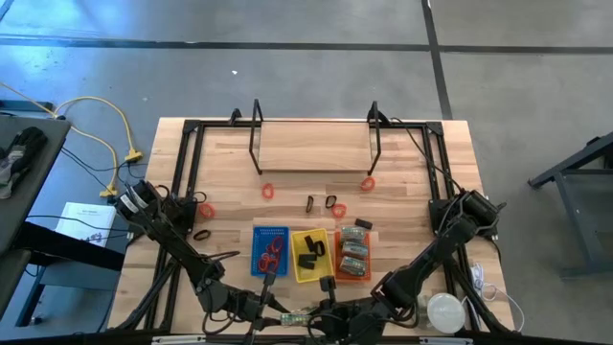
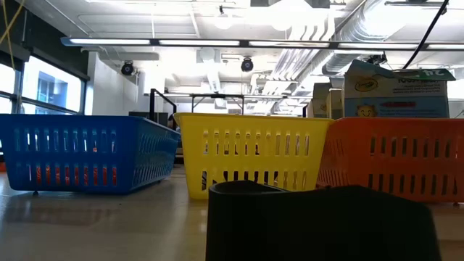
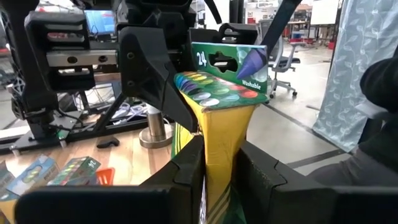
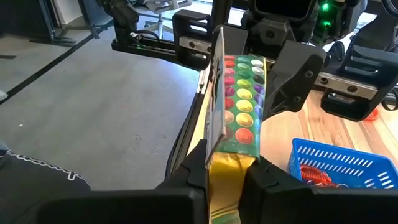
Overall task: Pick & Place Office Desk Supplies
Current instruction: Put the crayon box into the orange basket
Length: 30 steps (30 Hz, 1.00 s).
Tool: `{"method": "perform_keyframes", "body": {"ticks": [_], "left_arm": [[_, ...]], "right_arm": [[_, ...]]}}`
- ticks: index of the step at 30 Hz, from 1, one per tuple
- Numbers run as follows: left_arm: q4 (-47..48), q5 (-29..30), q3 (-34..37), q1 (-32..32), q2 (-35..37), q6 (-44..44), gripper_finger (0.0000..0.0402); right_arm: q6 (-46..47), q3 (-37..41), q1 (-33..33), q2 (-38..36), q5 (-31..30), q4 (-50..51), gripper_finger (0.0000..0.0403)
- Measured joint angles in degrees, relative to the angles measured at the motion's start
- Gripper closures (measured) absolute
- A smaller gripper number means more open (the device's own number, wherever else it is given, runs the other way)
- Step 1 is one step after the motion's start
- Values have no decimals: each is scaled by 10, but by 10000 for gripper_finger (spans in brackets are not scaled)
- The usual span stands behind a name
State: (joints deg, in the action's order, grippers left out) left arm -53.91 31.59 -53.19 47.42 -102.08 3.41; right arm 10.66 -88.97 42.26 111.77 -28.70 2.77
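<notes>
A yellow-green crayon box (image 1: 297, 314) with coloured dots on one face hangs over the table's near edge, between my two grippers. My left gripper (image 3: 221, 165) is shut on one end of it and my right gripper (image 4: 227, 168) on the other. Farther in stand three small trays. The blue tray (image 1: 270, 251) holds red loops, the yellow tray (image 1: 308, 255) holds black clips, and the orange tray (image 1: 352, 254) holds grey-green boxes. Red loops (image 1: 268, 191) and black clips (image 1: 331, 202) lie loose on the wood. My left gripper pinches the box's yellow end (image 3: 217, 146) between its two fingers. It comes level from the table's left, with the fingers along the box. The box is lifted clear, reaching away toward the other gripper. Its flap runs along one long side of the dotted face. My right gripper pinches the opposite end of the box (image 4: 227, 163) between its two fingers. It comes from the table's right, slanting a little down, with the fingers along the box. The dotted face (image 4: 244, 102) shows, and the box is clear of the table.
A wooden shelf on black legs (image 1: 314, 146) stands at the far side. A round white object (image 1: 445, 311) sits at the near right. More loose items lie at the left: a red loop (image 1: 206, 209) and a black loop (image 1: 201, 234). A dark shape (image 2: 319, 221) blocks the foreground of the low view.
</notes>
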Motion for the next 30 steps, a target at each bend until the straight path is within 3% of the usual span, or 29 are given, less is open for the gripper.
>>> {"method": "perform_keyframes", "body": {"ticks": [12,15,22,26,30], "left_arm": [[-1,1,0,0,0,9,243],[-2,3,0,0,0,9,220],[-2,2,0,1,0,8,206],[-1,2,0,1,0,-1,206],[-1,2,0,1,0,-21,206]], "right_arm": [[32,0,9,0,-2,26,379],[64,0,15,0,-26,67,379],[106,0,47,0,-63,128,379],[143,0,80,-16,-123,208,379],[257,0,114,-43,-192,347,379]]}}
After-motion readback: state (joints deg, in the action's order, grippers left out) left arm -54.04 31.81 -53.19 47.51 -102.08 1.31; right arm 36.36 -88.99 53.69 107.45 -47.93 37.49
